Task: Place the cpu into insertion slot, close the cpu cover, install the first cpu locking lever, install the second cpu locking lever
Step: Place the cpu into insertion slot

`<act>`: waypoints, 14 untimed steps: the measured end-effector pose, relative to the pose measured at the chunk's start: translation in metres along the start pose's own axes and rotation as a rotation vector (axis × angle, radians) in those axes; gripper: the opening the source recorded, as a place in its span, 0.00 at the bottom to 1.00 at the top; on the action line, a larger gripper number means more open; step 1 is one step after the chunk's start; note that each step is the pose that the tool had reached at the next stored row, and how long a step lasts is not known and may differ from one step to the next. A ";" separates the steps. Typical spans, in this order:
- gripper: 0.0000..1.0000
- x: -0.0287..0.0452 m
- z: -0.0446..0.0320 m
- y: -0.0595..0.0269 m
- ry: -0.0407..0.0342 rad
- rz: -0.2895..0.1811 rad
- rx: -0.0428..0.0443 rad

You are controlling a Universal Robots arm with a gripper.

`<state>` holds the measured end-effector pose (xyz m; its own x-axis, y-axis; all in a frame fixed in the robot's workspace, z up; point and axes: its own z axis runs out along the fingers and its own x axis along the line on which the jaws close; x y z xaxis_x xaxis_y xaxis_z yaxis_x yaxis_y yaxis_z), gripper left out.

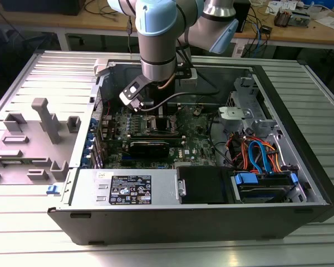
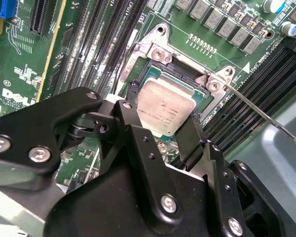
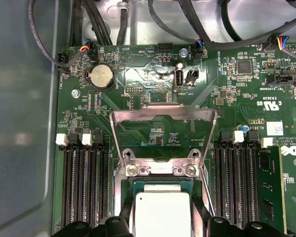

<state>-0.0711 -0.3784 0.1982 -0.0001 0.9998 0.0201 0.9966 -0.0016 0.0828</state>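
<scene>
Inside the computer case [image 1: 156,222], at ten o'clock from the drive cables [image 1: 256,158] in the exterior view, my pincer [image 2: 158,122] grips the cpu [image 2: 165,106] at the insertion slot [image 2: 155,52]. The cpu cover [image 3: 163,115] stands open. I judge this is step one, and it calls for level, square seating. My fingers [image 2: 190,136] hide whether the chip is fully down.

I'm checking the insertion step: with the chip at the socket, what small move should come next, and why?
Probably ease it straight down, kept level. The black hand clasps the small square silver-topped chip right at the square silver-rimmed socket, and the thin silver frame cover stands raised, clear of the opening. Whether the chip is fully seated cannot be told.
</scene>
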 end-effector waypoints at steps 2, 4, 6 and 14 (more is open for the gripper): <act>0.55 0.0000 0.0006 -0.0001 0.0011 0.000 0.0001; 0.55 0.0001 0.0012 -0.0001 0.0048 0.001 0.0001; 0.55 0.0002 0.0014 -0.0001 0.0114 0.001 0.0000; 0.55 -0.0001 0.0021 -0.0002 0.0123 0.001 0.0000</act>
<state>-0.0712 -0.3784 0.1961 0.0003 0.9995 0.0324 0.9966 -0.0030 0.0827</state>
